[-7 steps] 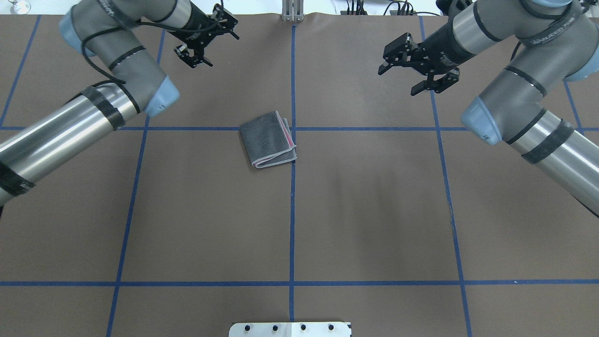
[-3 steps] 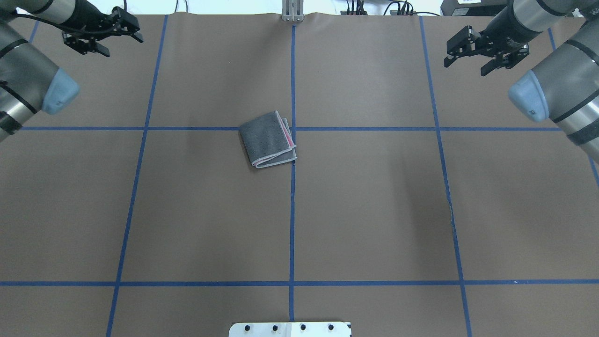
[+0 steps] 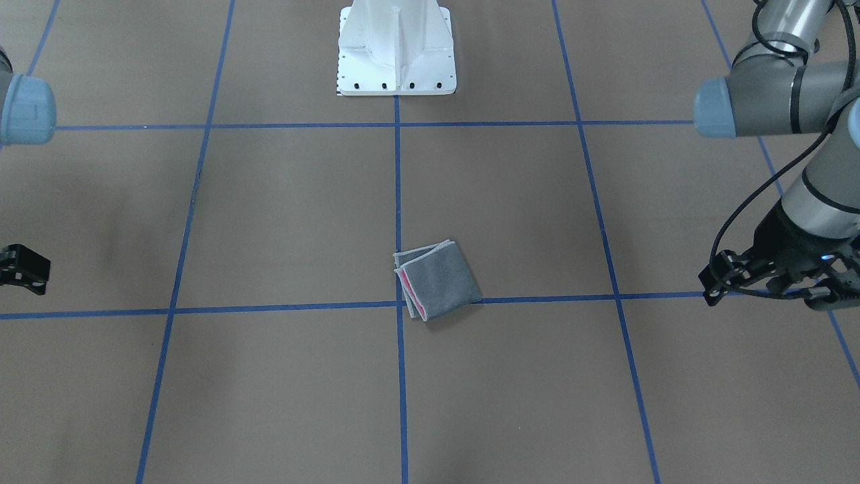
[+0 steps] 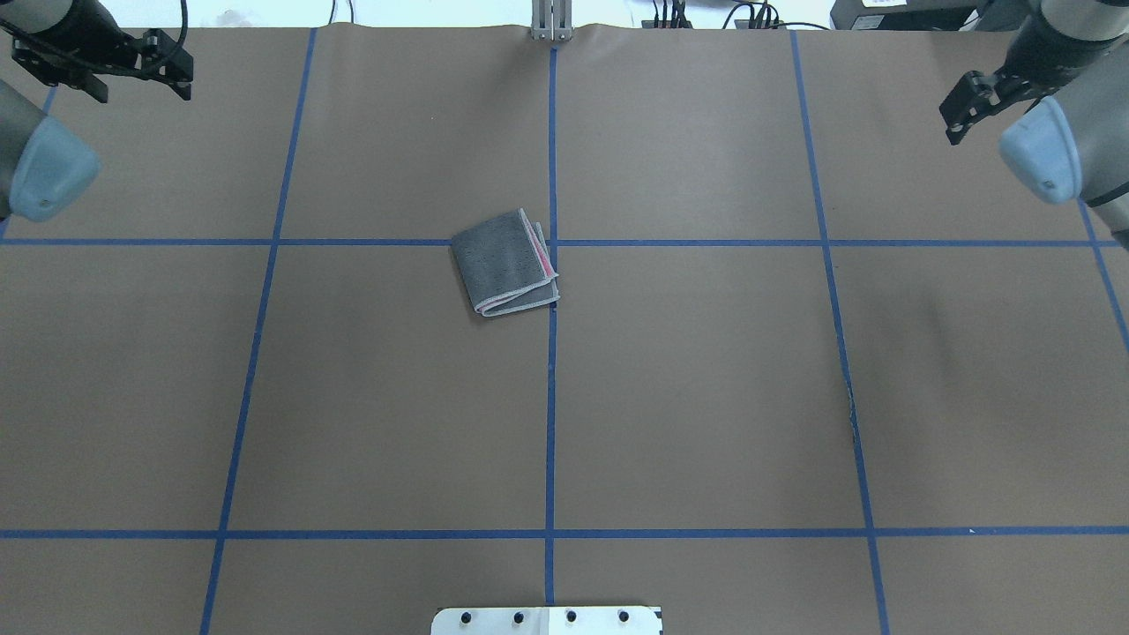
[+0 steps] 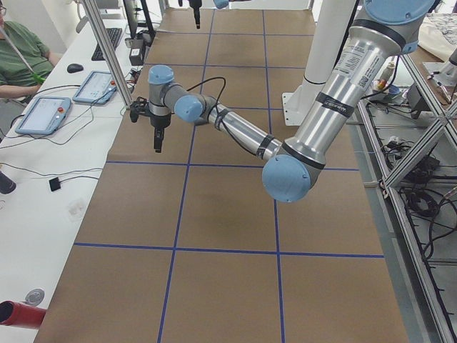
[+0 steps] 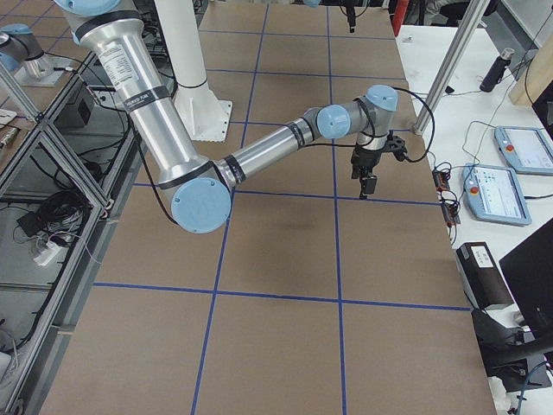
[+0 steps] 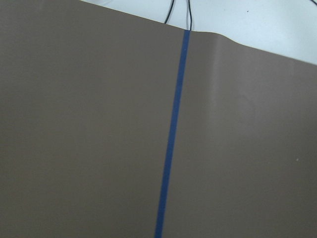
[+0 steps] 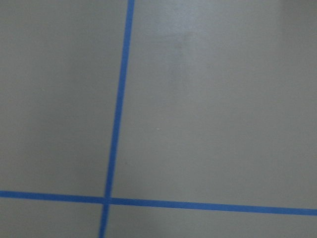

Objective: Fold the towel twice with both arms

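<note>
The towel (image 4: 505, 263) lies folded into a small square near the mat's middle, grey face up, with pink showing at its layered right edge. It also shows in the front view (image 3: 437, 280). My left gripper (image 4: 181, 78) is open and empty over the far left corner, well away from the towel; the front view (image 3: 767, 290) shows it at the right edge. My right gripper (image 4: 957, 115) is at the far right, partly hidden by its elbow; it looks open and empty. Only a part of it shows in the front view (image 3: 20, 270). Both wrist views show mat and tape, the left one also the white table and cables beyond the mat's edge.
The brown mat (image 4: 706, 397) carries a blue tape grid. The white pedestal (image 3: 396, 47) stands at the robot's side. A metal post (image 4: 551, 22) rises at the far edge. A side table with tablets (image 5: 43, 114) and an operator lies beyond the mat.
Both arms have swung outward from above the far middle to the far corners, away from the towel. The towel has not moved.
</note>
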